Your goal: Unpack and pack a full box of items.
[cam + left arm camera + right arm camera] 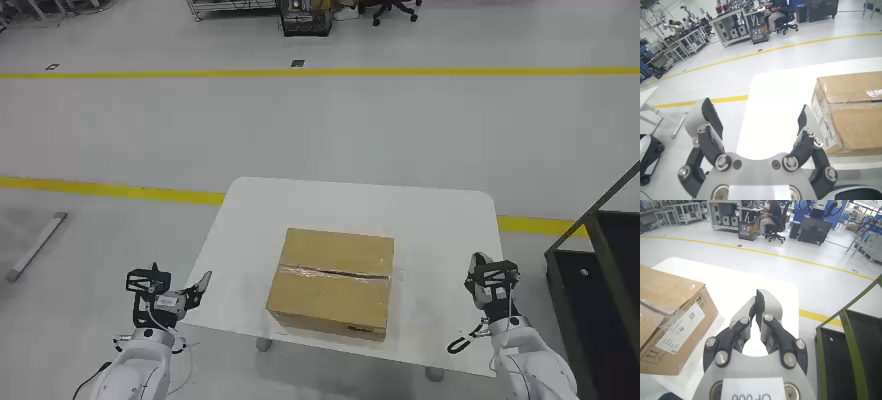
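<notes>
A closed cardboard box (332, 282), sealed with clear tape along its top seam, sits in the middle of the white table (420, 215). My left gripper (178, 284) hovers off the table's front-left corner, open with nothing between its fingers. In the left wrist view the gripper (755, 108) is apart from the box (851, 106), whose labelled side faces it. My right gripper (490, 272) is over the table's right edge, shut and empty. The right wrist view has its gripper (758, 298) beside the box (668, 306), a strip of bare table between them.
A dark bin with a green frame (600, 290) stands on the floor just right of the table, close to the right arm (848, 344). A white bar (35, 245) lies on the floor to the left. Yellow floor lines run behind the table.
</notes>
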